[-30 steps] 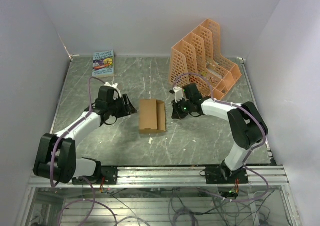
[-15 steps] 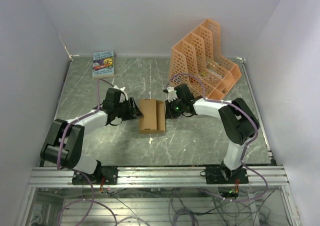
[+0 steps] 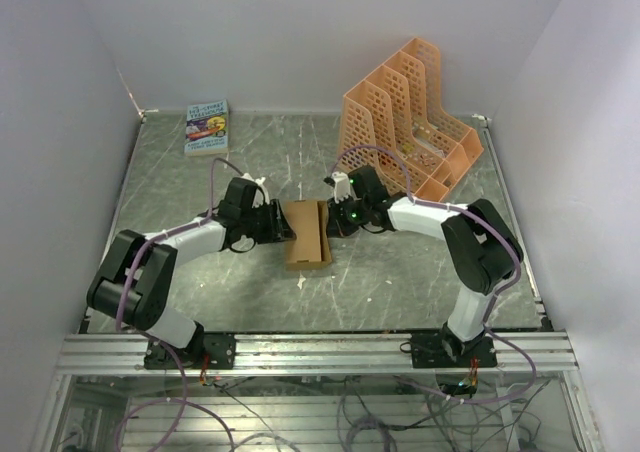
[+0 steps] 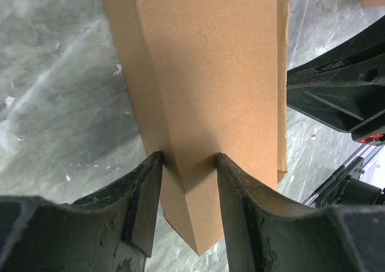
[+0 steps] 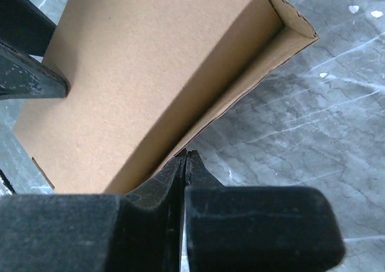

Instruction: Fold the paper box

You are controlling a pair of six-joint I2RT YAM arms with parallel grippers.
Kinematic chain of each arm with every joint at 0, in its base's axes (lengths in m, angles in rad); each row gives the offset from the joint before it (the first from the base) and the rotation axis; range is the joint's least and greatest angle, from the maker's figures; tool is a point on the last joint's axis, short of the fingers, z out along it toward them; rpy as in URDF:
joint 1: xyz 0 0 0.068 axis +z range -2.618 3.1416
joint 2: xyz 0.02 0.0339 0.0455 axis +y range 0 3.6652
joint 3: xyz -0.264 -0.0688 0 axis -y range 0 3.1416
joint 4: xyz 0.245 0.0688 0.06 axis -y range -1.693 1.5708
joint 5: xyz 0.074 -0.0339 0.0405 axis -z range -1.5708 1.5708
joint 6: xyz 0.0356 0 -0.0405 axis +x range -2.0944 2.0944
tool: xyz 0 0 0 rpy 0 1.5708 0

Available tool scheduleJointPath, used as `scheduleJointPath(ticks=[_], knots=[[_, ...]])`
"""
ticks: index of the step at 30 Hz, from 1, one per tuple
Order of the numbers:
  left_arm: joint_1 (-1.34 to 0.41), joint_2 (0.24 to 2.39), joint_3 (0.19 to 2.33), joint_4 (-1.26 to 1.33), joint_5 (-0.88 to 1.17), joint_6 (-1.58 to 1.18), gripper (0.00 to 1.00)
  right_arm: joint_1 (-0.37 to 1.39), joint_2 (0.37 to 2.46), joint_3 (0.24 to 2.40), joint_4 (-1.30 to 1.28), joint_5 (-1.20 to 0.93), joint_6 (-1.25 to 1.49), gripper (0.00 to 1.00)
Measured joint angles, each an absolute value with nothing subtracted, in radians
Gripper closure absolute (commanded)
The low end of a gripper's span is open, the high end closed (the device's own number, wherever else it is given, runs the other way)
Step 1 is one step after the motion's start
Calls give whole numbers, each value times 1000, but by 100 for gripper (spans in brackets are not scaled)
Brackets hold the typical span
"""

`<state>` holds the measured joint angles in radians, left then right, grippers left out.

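Observation:
The tan paper box (image 3: 307,234) lies mid-table, partly folded, with its left panel raised. In the left wrist view the paper box (image 4: 210,73) has a folded corner ridge running between my left gripper's (image 4: 188,163) two fingers, which press on it from both sides. My left gripper (image 3: 283,227) sits at the box's left edge. My right gripper (image 3: 333,220) is at the box's right edge. In the right wrist view my right gripper (image 5: 187,154) has its tips together, empty, touching the low side wall of the paper box (image 5: 144,73).
An orange perforated file rack (image 3: 408,122) stands at the back right, just behind the right arm. A small printed book (image 3: 207,126) lies at the back left. A white scrap (image 3: 301,281) lies in front of the box. Walls enclose the table.
Both grippers moved inward to the box's two sides. The left gripper closed on the box's left edge and the box now looks narrower, its left panel lifted.

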<state>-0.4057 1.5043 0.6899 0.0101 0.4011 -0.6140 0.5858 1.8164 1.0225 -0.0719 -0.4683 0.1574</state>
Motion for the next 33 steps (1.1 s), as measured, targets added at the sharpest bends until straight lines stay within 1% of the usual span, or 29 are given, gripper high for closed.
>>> scheduleJointPath(ticks=[6, 12, 15, 19, 21, 22, 25, 28, 33], knots=[[-443, 1526, 713, 12, 377, -634, 50, 591, 1813, 1022, -75, -454, 151, 100], [-484, 1559, 755, 6, 342, -645, 48, 619, 1798, 1032, -128, -341, 102, 100], [-488, 1564, 762, 3, 336, -643, 47, 604, 1796, 1036, -155, -311, 88, 100], [-471, 1565, 762, 2, 345, -635, 43, 543, 1793, 1036, -164, -289, 66, 100], [-458, 1564, 762, 3, 351, -632, 39, 518, 1794, 1036, -168, -271, 53, 100], [-448, 1563, 762, 2, 353, -630, 37, 508, 1794, 1036, -171, -262, 46, 100], [-433, 1563, 779, -10, 356, -623, 32, 504, 1805, 1041, -170, -245, 28, 94], [-422, 1566, 830, -29, 355, -610, 32, 508, 1834, 1074, -163, -231, -9, 90], [-413, 1626, 928, -27, 355, -590, 32, 514, 1903, 1168, -123, -226, -89, 91]])
